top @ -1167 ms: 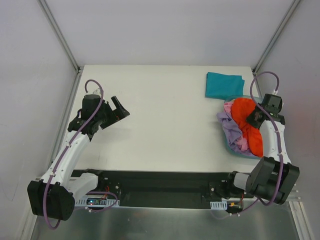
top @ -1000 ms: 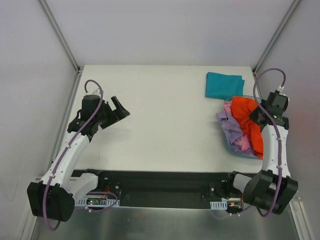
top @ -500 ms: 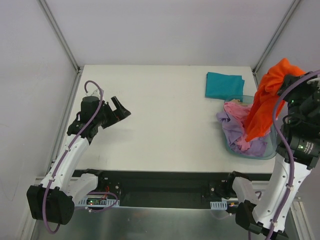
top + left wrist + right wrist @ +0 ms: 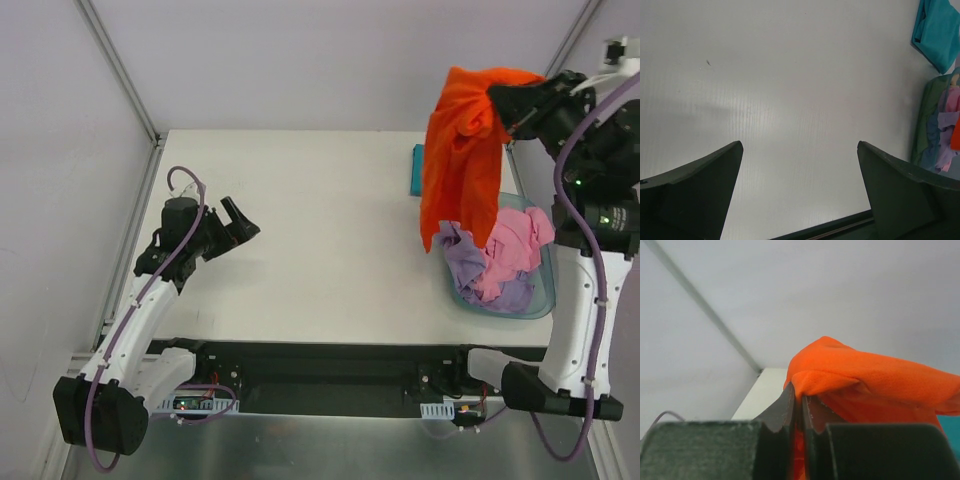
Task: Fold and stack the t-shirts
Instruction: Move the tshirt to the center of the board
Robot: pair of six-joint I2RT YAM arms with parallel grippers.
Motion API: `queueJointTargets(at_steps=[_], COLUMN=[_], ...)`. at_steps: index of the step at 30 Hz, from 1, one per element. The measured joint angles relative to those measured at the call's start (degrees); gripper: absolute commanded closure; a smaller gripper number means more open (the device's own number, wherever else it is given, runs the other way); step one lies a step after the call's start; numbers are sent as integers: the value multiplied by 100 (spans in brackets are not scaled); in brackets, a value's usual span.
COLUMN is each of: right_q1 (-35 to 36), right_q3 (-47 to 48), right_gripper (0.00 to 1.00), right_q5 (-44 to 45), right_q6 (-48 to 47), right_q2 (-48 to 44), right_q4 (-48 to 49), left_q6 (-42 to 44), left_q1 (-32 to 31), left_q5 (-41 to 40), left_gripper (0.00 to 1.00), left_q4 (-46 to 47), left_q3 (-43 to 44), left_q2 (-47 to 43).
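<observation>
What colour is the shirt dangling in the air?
The shirt is bright orange-red, clearest in the top external view.

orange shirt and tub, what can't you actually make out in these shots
- Teal t-shirt: in the top view it is mostly behind the hanging orange-red t-shirt; in the left wrist view the right edge cuts it off.
- Orange-red t-shirt's hem: the top view cannot show whether it clears the pile in the tub.
- Tub contents: the pink t-shirt and lavender t-shirt are tangled, and anything beneath them is hidden.
- Right wrist view: the right gripper blocks the shirt's lower part.
</observation>
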Motion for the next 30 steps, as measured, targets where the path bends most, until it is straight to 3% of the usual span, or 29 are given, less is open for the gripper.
queueJointTargets(at_steps=[4, 12, 18, 21, 24, 25, 26, 30], right_q1=[1182, 4024, 4951, 5047, 4979, 4931, 4817, 4089], right_q3=[0, 22, 417, 411, 404, 407, 431, 466], right_gripper=[93, 91, 88, 79, 60, 26, 2, 3], right_q5=[151, 2319, 3744, 4382, 4854, 4918, 4903, 4212], right_q6=[9, -531, -660, -573, -511, -481, -448, -181], right_q2=[326, 664, 1534, 1961, 2455, 2621, 2861, 3873], right_q4=[81, 256, 262, 129, -72, -188, -369, -1040], left_q6=[-76, -254, -293, -321, -391, -424, -437, -468], left_q1=[0, 0, 0, 0, 0, 0, 0, 0], left_q5=[2, 4, -22, -120, -146, -140, -136, 44], left_gripper=[1, 1, 1, 1, 1, 1, 1, 1], left_q4=[-4, -68, -286, -466, -682, -741, -785, -892], left_q3=[-114, -345, -345, -345, -345, -345, -345, -345], left_q2=[-166, -428, -901, -1134, -1272, -1287, -1290, -1167])
